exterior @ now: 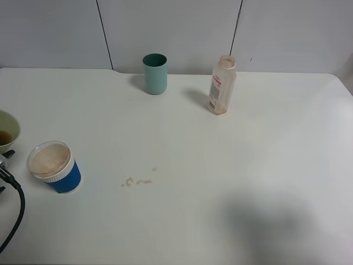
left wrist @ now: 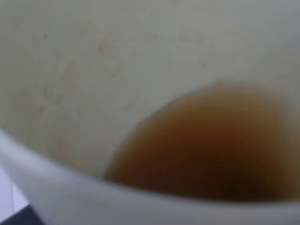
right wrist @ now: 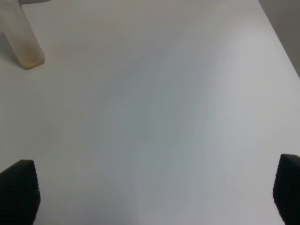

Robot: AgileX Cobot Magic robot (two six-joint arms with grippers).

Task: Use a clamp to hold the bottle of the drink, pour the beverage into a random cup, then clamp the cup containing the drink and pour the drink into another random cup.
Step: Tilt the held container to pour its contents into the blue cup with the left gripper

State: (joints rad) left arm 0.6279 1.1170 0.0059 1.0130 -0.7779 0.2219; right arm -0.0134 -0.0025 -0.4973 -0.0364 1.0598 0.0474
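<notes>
The near-empty clear drink bottle [exterior: 222, 85] stands uncapped at the table's far middle-right; its base shows in the right wrist view [right wrist: 23, 44]. A teal cup [exterior: 155, 73] stands to its left. A blue cup with a white rim [exterior: 54, 165] holds pale drink at the near left. A pale green cup [exterior: 6, 130] with brown drink sits at the left edge. It fills the left wrist view [left wrist: 93, 70], where the brown liquid [left wrist: 211, 145] shows. My left gripper [exterior: 4, 160] is shut on this cup. My right gripper [right wrist: 152, 197] is open and empty over bare table.
A few spilled drops [exterior: 137, 181] lie on the white table [exterior: 248, 165] near the middle. A black cable [exterior: 16, 210] hangs at the near left. A broad shadow [exterior: 270, 226] falls at the near right. A grey panelled wall runs behind.
</notes>
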